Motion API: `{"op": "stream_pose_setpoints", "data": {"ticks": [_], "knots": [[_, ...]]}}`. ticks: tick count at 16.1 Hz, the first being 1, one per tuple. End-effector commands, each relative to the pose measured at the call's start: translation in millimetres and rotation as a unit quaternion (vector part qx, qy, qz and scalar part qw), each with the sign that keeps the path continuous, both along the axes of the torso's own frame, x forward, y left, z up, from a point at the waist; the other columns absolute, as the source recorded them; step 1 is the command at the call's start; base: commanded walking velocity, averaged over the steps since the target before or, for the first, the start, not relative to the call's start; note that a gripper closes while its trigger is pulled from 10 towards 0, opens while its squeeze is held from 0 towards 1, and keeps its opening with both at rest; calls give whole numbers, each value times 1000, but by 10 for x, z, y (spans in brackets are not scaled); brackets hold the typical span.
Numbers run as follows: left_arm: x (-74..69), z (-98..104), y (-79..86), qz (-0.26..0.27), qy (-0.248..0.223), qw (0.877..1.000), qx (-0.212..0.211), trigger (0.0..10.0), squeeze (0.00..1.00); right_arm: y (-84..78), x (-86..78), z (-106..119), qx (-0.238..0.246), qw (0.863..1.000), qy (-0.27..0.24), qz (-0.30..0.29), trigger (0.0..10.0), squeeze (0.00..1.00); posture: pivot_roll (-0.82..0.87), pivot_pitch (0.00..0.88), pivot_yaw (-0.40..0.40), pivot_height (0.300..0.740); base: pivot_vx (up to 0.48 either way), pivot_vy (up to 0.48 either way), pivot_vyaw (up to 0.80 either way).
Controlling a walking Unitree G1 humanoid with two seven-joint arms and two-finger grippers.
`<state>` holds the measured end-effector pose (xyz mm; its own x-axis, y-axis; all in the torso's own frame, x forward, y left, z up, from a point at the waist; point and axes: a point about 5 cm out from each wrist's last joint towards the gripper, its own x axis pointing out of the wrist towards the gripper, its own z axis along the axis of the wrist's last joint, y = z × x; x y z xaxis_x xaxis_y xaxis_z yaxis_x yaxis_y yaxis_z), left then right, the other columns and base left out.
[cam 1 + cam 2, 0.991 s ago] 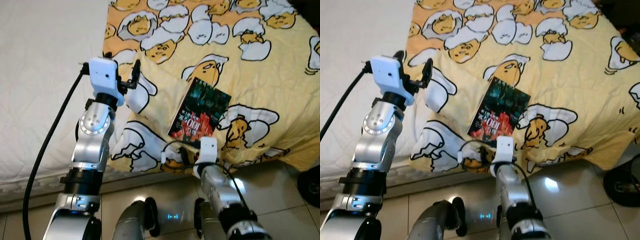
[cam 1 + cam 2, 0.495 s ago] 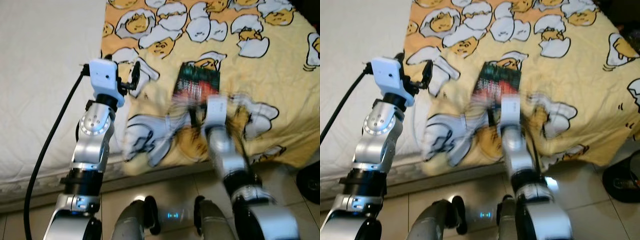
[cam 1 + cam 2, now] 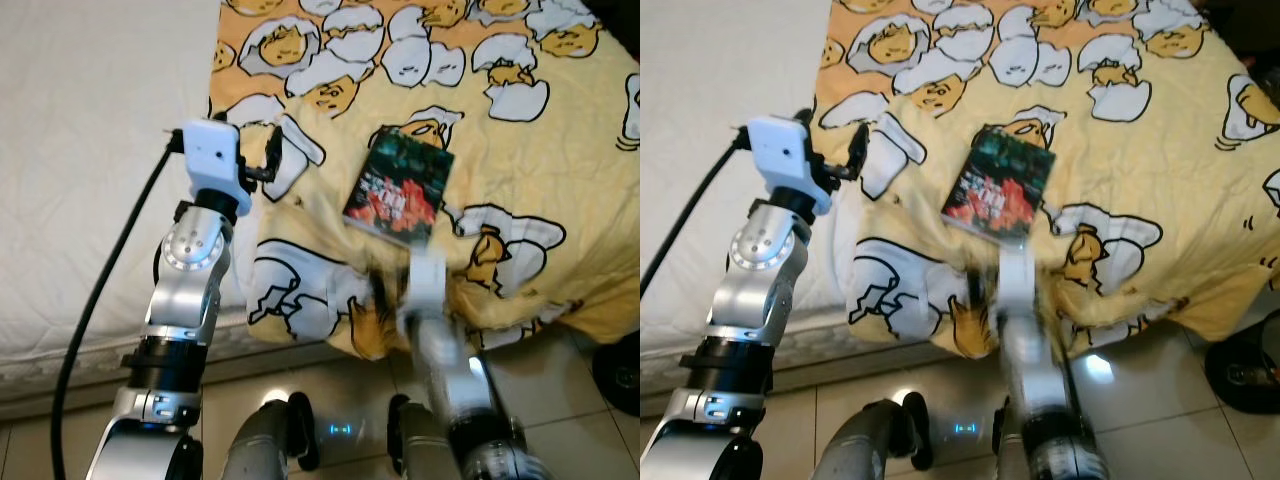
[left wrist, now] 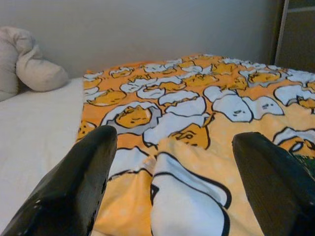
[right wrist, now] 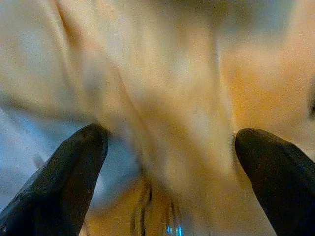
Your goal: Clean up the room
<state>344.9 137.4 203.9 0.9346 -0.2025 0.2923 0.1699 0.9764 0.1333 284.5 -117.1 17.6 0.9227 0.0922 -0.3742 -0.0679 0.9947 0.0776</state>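
Plainly we are seeing one book (image 3: 398, 186) lying flat on one yellow blanket (image 3: 520, 140) printed with egg characters, which is covering the right part of one white mattress (image 3: 90, 150); the book's long axis is running up the bed and tilting slightly to the right, its dark green end pointing away from us and its red end facing the bed's near edge; our left gripper (image 3: 258, 160) is hovering over the blanket's left edge, well left of the book, fingers (image 4: 78, 187) spread apart; our right gripper (image 5: 170, 172) is sitting just below the book at the blanket's hanging front fold, blurred by motion, fingers (image 5: 64, 172) standing wide with bunched yellow cloth between them, touching unclear.
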Motion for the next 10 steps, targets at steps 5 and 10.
{"op": "stream_pose_setpoints", "data": {"ticks": [5, 10], "knots": [[38, -71, -21, -4, 22, 1000, 17, 10000, 0, -21, 36, 212, -2, 999, -44, 4, 10000, 0, -157, 180, 82, 723, 0, 0, 0], [22, -65, 28, -2, 20, 1000, 14, 10000, 0, 48, -34, 528, -52, 989, -126, 51, 10000, 0, -149, 160, 74, 723, 0, 0, 0]]}}
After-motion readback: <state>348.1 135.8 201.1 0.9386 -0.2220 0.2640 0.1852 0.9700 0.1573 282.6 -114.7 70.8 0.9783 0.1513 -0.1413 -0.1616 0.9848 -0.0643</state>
